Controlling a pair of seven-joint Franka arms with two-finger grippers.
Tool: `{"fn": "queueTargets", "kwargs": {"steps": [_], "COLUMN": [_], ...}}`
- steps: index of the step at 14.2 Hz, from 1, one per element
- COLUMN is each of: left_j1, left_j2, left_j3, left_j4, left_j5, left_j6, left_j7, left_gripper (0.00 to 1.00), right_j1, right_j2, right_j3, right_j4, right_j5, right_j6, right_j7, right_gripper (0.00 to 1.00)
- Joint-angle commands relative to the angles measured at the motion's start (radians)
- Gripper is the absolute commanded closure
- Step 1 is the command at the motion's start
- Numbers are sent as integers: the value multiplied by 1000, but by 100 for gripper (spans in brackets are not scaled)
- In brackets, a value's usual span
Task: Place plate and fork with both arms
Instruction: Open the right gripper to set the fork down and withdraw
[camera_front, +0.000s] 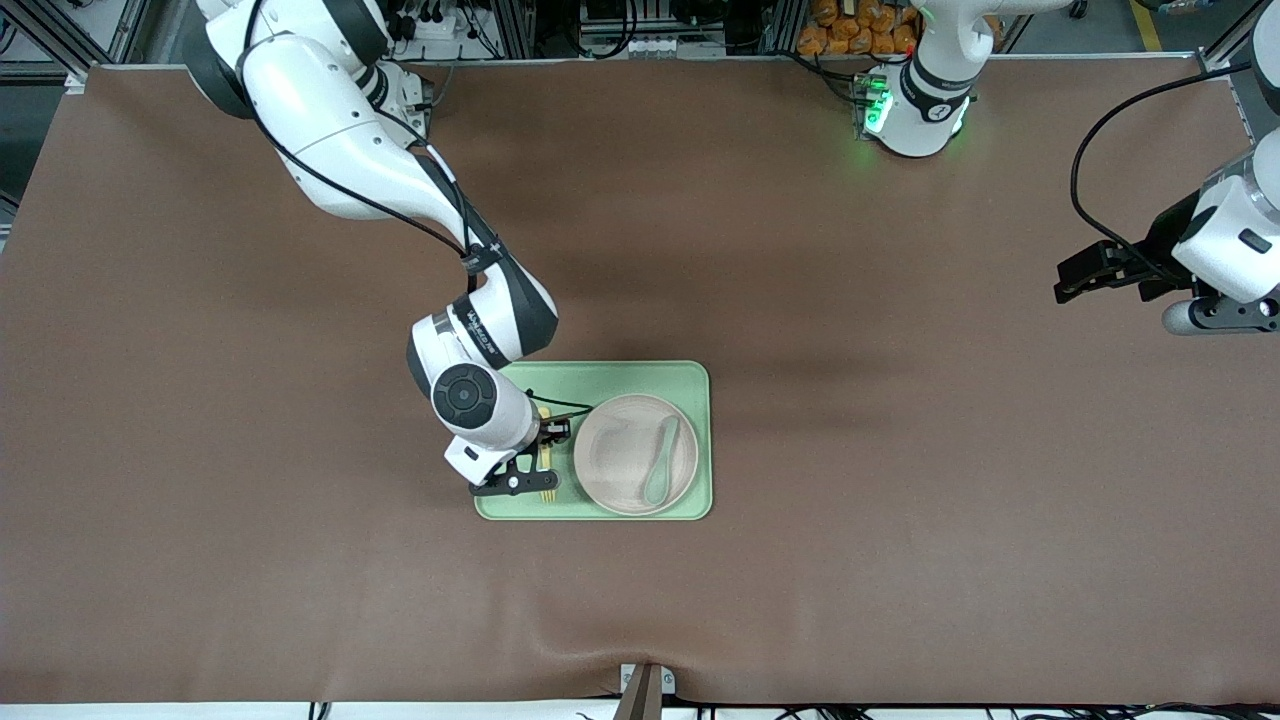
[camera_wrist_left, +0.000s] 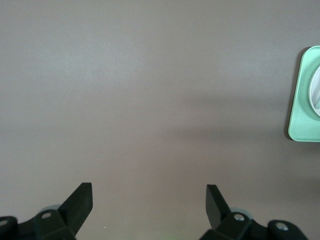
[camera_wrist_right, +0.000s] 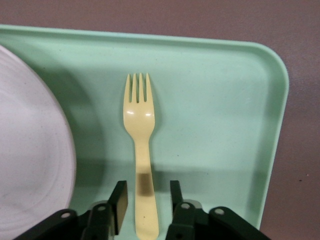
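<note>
The pale-yellow fork (camera_wrist_right: 139, 120) lies flat on the light-green tray (camera_wrist_right: 215, 100), beside the off-white plate (camera_wrist_right: 30, 150). My right gripper (camera_wrist_right: 147, 197) is low over the tray and open. Its fingers straddle the fork's handle with a gap on each side. In the front view the right gripper (camera_front: 545, 450) hides most of the fork (camera_front: 548, 488), next to the plate (camera_front: 620, 455) on the tray (camera_front: 690, 385). My left gripper (camera_front: 1065, 285) waits open and empty above bare table at the left arm's end (camera_wrist_left: 149, 200).
A grey-green spoon (camera_front: 663, 460) lies on the plate. The tray's corner (camera_wrist_left: 302, 115) and a sliver of plate (camera_wrist_left: 316, 92) show at the edge of the left wrist view. Brown tabletop (camera_front: 900, 450) surrounds the tray.
</note>
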Motion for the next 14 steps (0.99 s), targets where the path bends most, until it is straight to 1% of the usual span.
{"fn": "queueTargets", "kwargs": {"steps": [1, 2, 3, 6, 7, 10, 12, 14], "left_j1": [1, 1, 1, 1, 1, 1, -1, -1], "left_j2": [-10, -10, -10, -10, -10, -10, -9, -10], "left_j3": [2, 2, 2, 1, 2, 1, 1, 2], "left_j4": [-14, -19, -19, -19, -19, -19, -20, -22], "left_j5": [-14, -14, -12, -14, -14, -14, -14, -14], "left_j6": [11, 12, 12, 12, 12, 12, 12, 17], "left_j7": [10, 10, 10, 10, 10, 10, 10, 10], "left_gripper": [0, 0, 0, 0, 0, 0, 0, 0], "right_j1": [-18, -53, -106, -284, -320, -372, -412, -420], "right_j2": [-69, -89, -104, -147, -175, -277, -348, -414], "right_j3": [-2, 1, 23, 194, 210, 205, 207, 201], "right_j4": [-37, -35, -35, -26, -26, -24, -18, -17], "right_j5": [14, 14, 14, -4, -12, -27, -53, -58], "right_j6": [3, 3, 0, -21, -53, -180, -266, -346], "right_j7": [3, -2, -4, 3, 4, 4, -2, -5], "right_gripper": [0, 0, 0, 0, 0, 0, 0, 0]}}
